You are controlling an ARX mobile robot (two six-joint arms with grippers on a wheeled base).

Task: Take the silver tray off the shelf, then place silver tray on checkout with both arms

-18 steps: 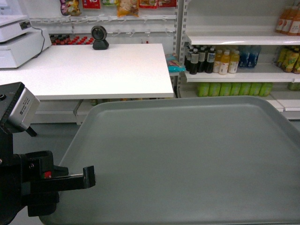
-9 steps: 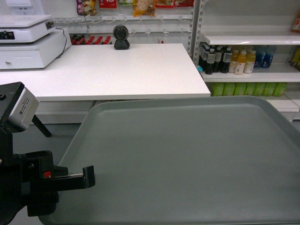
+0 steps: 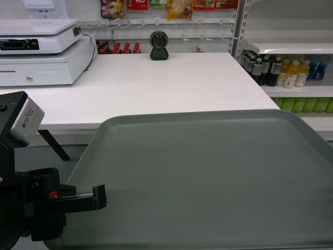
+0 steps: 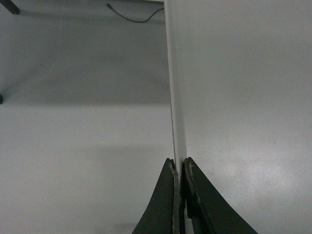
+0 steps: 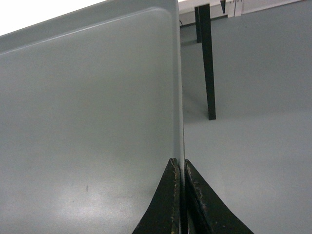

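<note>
Since the earlier frames the background has slid rightward across the head view: the checkout now fills the middle and left of the far scene, the cash register has come fully into sight at far left, and the shelf with its drink bottles has been pushed to the far right edge. Against all that, the silver tray sits in the same spot in the near field, level, its far rim just short of the checkout's near edge (it is not resting on the counter).

At near left the left gripper reaches in over the tray's left rim. From the left wrist camera the left gripper has its two dark fingers pinched together on that thin pale rim, with the grey floor to the left and the tray surface to the right.

From the right wrist camera the right gripper is likewise clamped tight on the tray's right rim, tray surface to the left and a dark table leg standing on the floor beyond. That gripper is out of the head view.

A black scanner stands at the checkout's far edge.
</note>
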